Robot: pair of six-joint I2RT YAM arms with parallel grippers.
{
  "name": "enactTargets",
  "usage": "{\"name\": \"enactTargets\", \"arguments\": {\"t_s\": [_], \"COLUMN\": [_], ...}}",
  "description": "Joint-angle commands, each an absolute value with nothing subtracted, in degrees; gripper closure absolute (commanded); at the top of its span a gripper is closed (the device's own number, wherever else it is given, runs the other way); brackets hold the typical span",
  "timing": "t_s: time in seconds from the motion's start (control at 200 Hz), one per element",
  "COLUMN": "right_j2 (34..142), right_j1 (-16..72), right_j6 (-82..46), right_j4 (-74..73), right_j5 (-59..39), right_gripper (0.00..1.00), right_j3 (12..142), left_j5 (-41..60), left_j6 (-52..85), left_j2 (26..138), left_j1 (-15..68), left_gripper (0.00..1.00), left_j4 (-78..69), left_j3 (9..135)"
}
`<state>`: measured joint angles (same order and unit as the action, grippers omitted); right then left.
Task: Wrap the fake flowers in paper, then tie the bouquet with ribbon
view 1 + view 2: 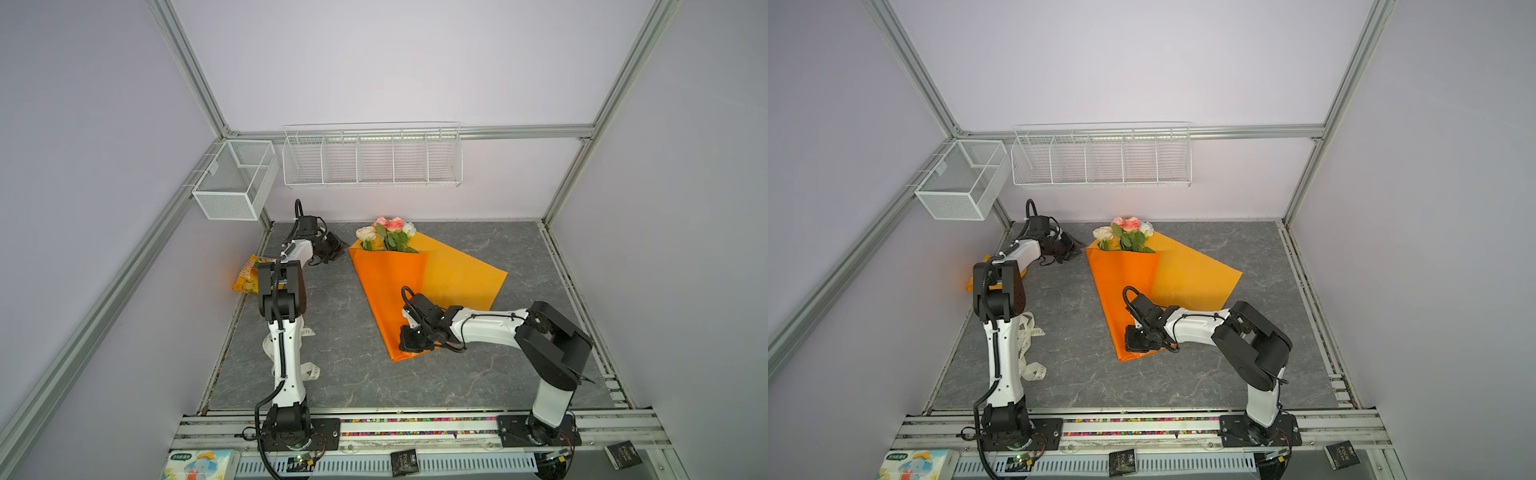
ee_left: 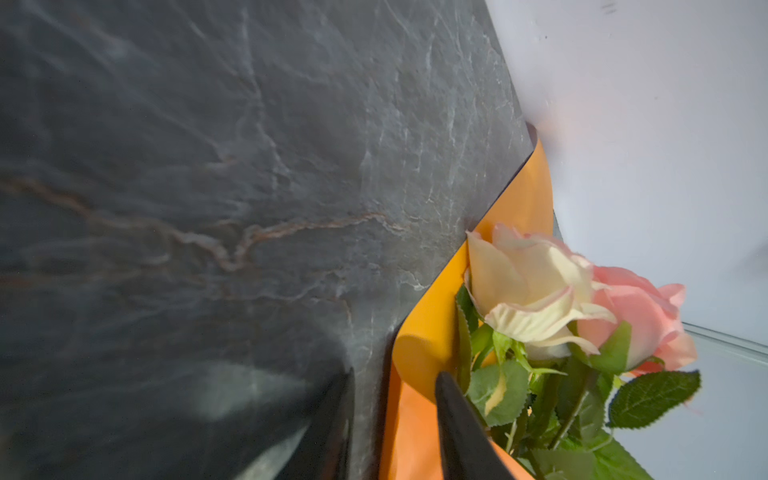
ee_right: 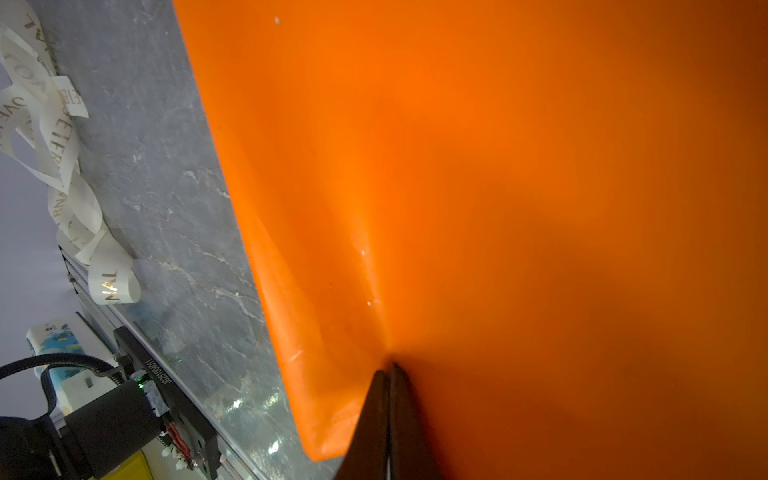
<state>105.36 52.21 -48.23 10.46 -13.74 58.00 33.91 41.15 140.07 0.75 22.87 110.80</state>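
Half-folded paper (image 1: 390,291) may spring open
My right pincer (image 3: 387,369) pinches the paper's narrow end; my left pincer (image 2: 397,374), jaws apart, merely straddles its edge by the bouquet (image 1: 388,235).

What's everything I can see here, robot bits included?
bouquet of fake flowers: one, pink/cream/white, far end, in the paper
orange paper: one sheet, orange, mid-table, folded over the bouquet
ribbon: one, cream with print, table's left edge
snack bag: one, yellow, left edge
mesh basket: one, white, left wall
wire rack: one, white, back wall
tissue pack: one, white-blue, front left
sachets: two, black, front rail
table: one, grey
left claw: one, black, open beside roses
right claw: one, black, pinching paper's tip
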Motion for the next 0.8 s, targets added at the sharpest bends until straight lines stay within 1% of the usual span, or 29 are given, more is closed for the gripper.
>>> {"name": "enactTargets", "arguments": {"t_s": [0.0, 0.115, 0.19, 0.28, 0.36, 0.405, 0.46, 0.555, 0.64, 0.795], "right_j2": [109.16, 108.70, 108.06, 106.97, 105.29, 103.67, 101.11, 95.72, 90.24, 76.56], "right_j1": [52.27, 52.21, 52.12, 52.20, 52.05, 51.95, 51.81, 51.26, 49.61, 44.29], "right_j6": [-49.15, -49.29, -49.41, -49.42, -49.21, -49.14, -49.07, -49.11, -49.78, -51.23], "right_j4": [14.36, 14.00, 12.77, 11.28, 10.90, 10.28, 10.65, 14.82, 18.55, 24.59], "right_j5": [-12.22, -12.40, -12.77, -13.22, -12.84, -12.78, -11.68, -7.16, -3.85, 0.46], "right_gripper": [0.93, 0.93, 0.91, 0.89, 0.84, 0.82, 0.77, 0.74, 0.69, 0.59], "right_j3": [56.65, 57.04, 56.95, 57.00, 57.33, 57.28, 57.21, 56.47, 53.91, 45.85], "left_j5": [32.64, 29.92, 30.21, 31.96, 32.09, 32.16, 31.55, 32.95, 34.07, 35.17], "left_j6": [38.92, 38.14, 38.32, 39.04, 40.23, 41.38, 42.45, 46.59, 48.61, 48.19], "left_j2": [131.45, 118.74, 110.91, 104.09, 99.80, 98.51, 97.92, 98.79, 100.82, 101.97], "left_j1": [1.15, 3.24, 6.03, 11.30, 16.34, 19.04, 21.94, 25.89, 29.05, 33.99], "left_gripper": [0.63, 0.61, 0.61, 0.65, 0.69, 0.70, 0.71, 0.73, 0.73, 0.74], "left_j4": [25.82, 23.83, 21.48, 20.25, 18.23, 16.00, 14.72, 7.40, 4.56, 3.15], "left_j3": [106.97, 95.33, 86.89, 77.75, 70.15, 66.07, 62.35, 56.45, 55.31, 55.20]}}
